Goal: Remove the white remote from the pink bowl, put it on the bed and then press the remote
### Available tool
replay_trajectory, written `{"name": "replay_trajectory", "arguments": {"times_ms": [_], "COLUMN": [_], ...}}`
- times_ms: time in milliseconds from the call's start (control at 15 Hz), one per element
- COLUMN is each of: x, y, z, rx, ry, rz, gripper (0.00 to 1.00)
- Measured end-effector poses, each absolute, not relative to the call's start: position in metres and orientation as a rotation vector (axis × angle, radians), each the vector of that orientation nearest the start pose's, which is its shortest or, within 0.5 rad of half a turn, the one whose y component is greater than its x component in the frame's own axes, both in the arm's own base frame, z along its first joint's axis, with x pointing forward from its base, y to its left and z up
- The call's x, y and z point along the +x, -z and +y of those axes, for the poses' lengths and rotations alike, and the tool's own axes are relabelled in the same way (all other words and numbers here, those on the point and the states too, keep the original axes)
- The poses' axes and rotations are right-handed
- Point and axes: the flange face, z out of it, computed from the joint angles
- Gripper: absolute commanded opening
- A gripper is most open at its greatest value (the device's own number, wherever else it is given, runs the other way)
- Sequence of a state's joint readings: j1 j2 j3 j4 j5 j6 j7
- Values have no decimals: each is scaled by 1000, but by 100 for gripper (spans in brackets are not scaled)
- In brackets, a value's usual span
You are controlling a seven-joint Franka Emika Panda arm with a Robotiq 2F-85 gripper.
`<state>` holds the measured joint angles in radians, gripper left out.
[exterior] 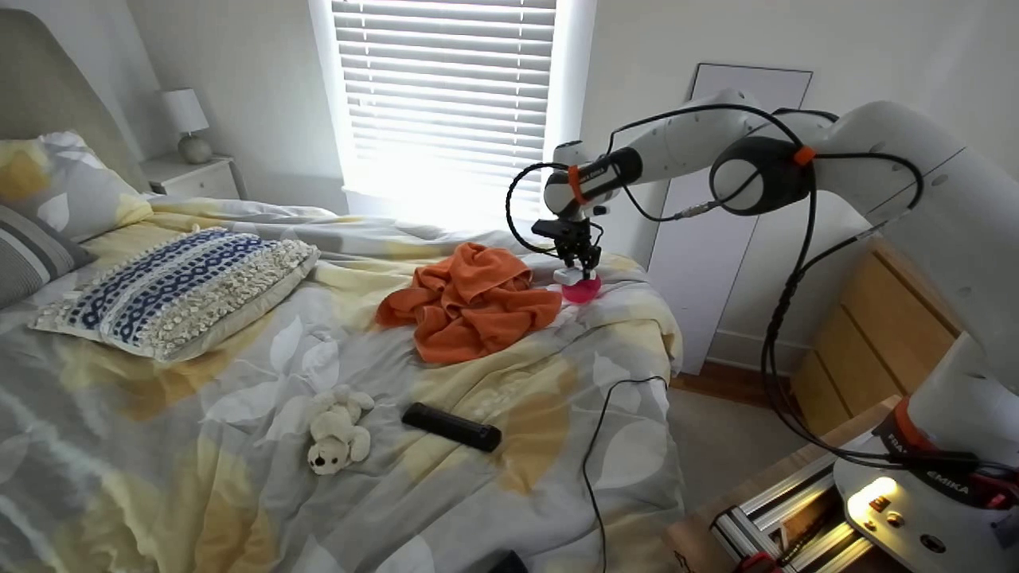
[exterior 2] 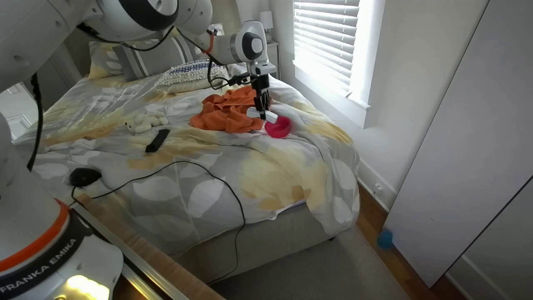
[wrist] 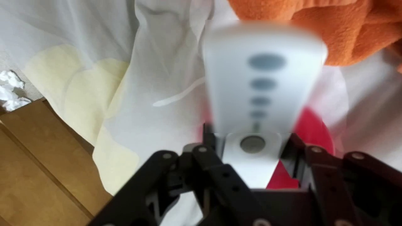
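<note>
The white remote (wrist: 263,91) has a row of grey buttons and fills the middle of the wrist view, partly blurred. My gripper (wrist: 251,138) has a finger on each side of it and is shut on it. In both exterior views, the remote (exterior: 566,276) (exterior 2: 271,117) is in the fingers, roughly level. The gripper (exterior: 579,269) (exterior 2: 262,115) is at the pink bowl (exterior: 582,291) (exterior 2: 280,128). The bowl (wrist: 314,130) is below and behind the remote; I cannot tell if they touch. The bowl stands on the bed (exterior: 398,501) (exterior 2: 216,204).
A crumpled orange cloth (exterior: 478,306) (exterior 2: 227,112) lies beside the bowl. A white plush toy (exterior: 338,430), a black remote (exterior: 451,426) and a black cable (exterior 2: 183,161) lie on the bed. A black object (exterior 2: 84,177) is near the robot base. The window (exterior: 446,103) is behind the bed.
</note>
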<state>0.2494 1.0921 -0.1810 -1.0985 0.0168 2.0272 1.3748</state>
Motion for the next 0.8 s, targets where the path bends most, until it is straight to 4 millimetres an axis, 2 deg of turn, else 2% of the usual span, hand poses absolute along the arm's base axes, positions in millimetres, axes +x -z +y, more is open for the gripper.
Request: {"name": "replay_trajectory", "arguments": {"times_ms": [533, 800], "x": [696, 663], "y": [-124, -129], "z": [107, 119], "rx": [-2717, -2673], "ry": [27, 102], "rz": [1860, 1875], "gripper": [27, 27]}}
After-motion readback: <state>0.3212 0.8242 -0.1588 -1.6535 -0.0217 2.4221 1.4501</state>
